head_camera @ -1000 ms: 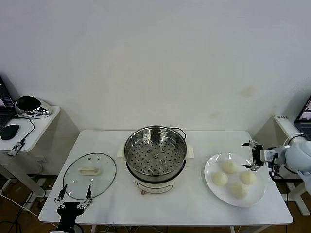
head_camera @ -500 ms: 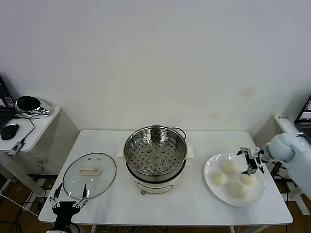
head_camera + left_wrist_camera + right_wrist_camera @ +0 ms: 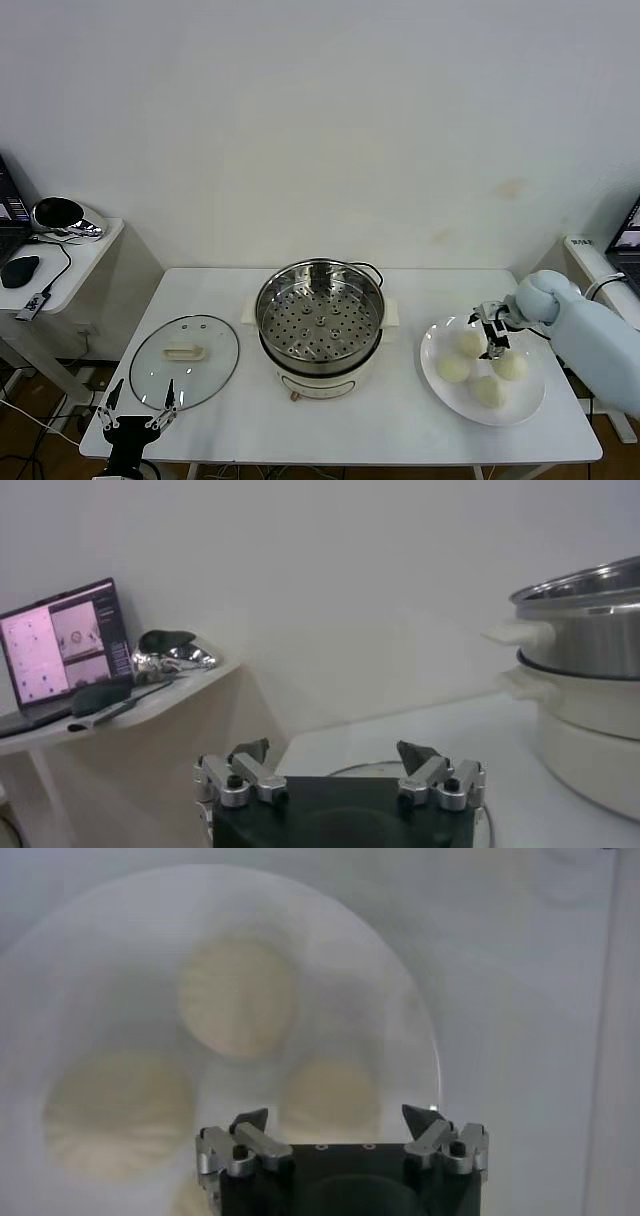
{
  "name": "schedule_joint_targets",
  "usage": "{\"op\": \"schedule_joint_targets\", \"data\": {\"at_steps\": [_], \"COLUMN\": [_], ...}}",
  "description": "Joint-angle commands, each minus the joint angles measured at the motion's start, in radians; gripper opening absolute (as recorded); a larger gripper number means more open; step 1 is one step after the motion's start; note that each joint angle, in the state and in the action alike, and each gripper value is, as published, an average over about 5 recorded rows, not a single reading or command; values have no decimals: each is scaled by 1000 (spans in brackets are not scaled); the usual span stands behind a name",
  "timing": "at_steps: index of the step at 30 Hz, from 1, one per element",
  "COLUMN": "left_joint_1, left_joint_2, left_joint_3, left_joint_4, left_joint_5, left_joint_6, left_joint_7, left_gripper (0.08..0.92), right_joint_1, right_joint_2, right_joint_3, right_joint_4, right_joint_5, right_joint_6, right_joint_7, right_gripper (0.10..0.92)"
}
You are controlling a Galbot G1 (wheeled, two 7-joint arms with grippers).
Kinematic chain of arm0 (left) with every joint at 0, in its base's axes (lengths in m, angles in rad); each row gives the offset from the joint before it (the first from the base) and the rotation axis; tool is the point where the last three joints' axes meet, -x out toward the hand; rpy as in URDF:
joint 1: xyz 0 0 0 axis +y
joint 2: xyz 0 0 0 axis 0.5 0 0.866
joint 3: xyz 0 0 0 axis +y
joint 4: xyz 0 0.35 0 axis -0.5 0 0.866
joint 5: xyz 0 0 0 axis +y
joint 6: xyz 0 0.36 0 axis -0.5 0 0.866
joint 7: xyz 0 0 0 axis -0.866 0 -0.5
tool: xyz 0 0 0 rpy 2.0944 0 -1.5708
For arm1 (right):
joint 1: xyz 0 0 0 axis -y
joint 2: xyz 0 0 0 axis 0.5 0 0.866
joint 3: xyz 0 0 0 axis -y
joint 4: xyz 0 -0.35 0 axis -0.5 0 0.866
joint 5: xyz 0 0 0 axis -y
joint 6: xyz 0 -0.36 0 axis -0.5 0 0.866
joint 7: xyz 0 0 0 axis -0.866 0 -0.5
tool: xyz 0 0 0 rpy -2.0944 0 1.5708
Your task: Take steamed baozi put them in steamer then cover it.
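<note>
Right of the steamer (image 3: 320, 318), the right gripper (image 3: 490, 335) hangs spread over the plate (image 3: 530, 400) of steamed baozi (image 3: 453, 368); the left gripper (image 3: 133, 418), spread, sits just beside the cover (image 3: 185, 360).

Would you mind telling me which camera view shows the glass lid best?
The head view: the whole lid lies flat on the table, left of the steamer. The left wrist view shows only a sliver of its rim behind the left end effector; the right wrist view shows none.
</note>
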Motion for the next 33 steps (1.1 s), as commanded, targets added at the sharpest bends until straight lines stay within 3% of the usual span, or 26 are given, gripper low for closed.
{"op": "schedule_joint_targets", "data": {"at_steps": [1, 16, 27, 33], "left_joint_1": [1, -2, -8, -22], "left_joint_2": [1, 4, 11, 23], "left_joint_3": [-4, -11, -2, 11], "left_joint_4": [1, 9, 1, 6], "left_joint_5": [1, -4, -49, -134], "left_joint_6": [-1, -1, 5, 9], "left_joint_7": [-1, -2, 8, 23], "left_gripper": [823, 823, 823, 823], "right_joint_1": [34, 48, 335, 607], "right_joint_2": [64, 43, -109, -81], "right_joint_3": [-40, -54, -239, -405], "right_joint_4": [-85, -68, 123, 169], "right_joint_5": [-40, 0, 243, 427], "right_joint_6": [-2, -5, -27, -28], "right_joint_7": [-3, -16, -41, -41], "right_gripper": [802, 580, 554, 559]}}
